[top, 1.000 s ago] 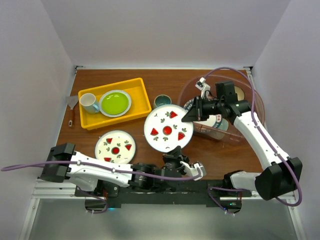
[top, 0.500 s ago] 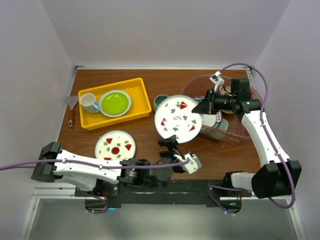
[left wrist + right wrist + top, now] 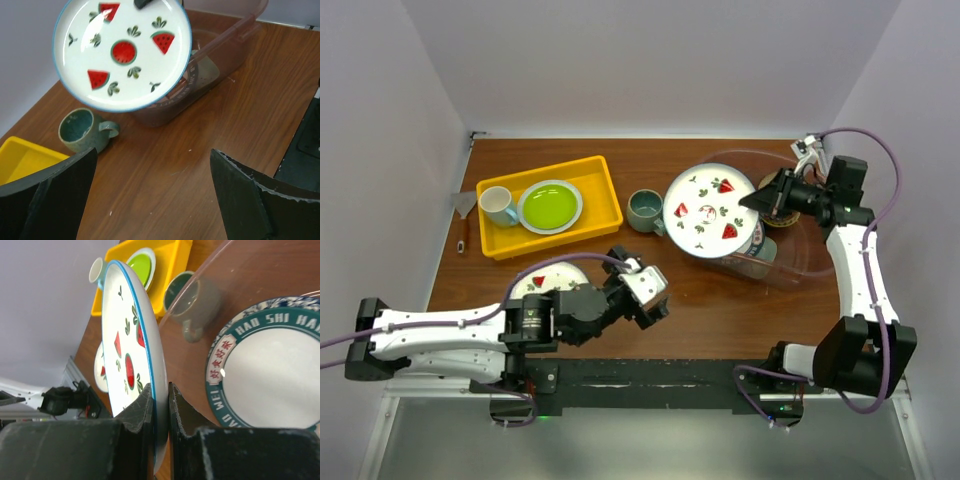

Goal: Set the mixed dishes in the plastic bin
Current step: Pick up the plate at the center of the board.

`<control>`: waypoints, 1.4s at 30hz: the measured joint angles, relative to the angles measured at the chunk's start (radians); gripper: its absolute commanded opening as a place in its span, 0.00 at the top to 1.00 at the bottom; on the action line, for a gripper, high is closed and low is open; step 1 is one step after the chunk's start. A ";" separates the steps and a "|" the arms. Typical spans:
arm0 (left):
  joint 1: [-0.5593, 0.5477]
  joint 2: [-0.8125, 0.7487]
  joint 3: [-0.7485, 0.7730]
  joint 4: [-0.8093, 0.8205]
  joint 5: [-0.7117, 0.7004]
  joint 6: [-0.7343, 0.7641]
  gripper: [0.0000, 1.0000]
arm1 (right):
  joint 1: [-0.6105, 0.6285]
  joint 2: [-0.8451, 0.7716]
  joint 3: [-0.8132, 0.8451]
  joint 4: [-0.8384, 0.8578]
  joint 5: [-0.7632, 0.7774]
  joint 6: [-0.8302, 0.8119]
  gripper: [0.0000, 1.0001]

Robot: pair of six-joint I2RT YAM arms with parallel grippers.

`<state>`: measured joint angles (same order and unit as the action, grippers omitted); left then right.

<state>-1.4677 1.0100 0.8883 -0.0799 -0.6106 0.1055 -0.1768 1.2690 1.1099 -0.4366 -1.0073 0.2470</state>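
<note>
At the upper right of the top view, the right end effector [image 3: 767, 199] clamps the watermelon plate [image 3: 710, 211] by its rim, over the left wall of the plastic bin [image 3: 810, 258]. The likely next move is to lower and release it inside. The left end effector [image 3: 645, 290] hangs open.

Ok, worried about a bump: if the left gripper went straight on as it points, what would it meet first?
Probably the watermelon plate in the right gripper, in front of the bin; the mug sits left of that line. Depth unclear.

Right pincer [image 3: 763, 200] clamped, left pincer [image 3: 646, 291] spread wide.
</note>
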 measured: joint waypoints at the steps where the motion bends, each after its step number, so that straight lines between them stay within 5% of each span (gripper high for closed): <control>1: 0.017 -0.019 -0.010 -0.014 0.010 -0.012 0.00 | -0.014 0.000 0.000 0.006 -0.005 0.000 1.00; 10: 0.124 -0.161 -0.044 -0.118 0.037 -0.071 0.00 | -0.105 0.003 0.000 0.068 -0.055 0.008 1.00; 27: 0.575 -0.269 -0.138 -0.235 0.110 -0.175 0.00 | -0.151 0.039 -0.002 0.134 -0.056 0.014 1.00; 42: 0.603 -0.311 -0.215 -0.243 0.109 -0.175 0.00 | -0.163 0.098 -0.007 0.167 0.007 0.014 1.00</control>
<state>-0.8650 0.6991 0.6731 -0.3233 -0.5014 -0.0696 -0.3397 1.3666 1.1027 -0.2699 -1.0000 0.2611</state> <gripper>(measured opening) 0.997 0.121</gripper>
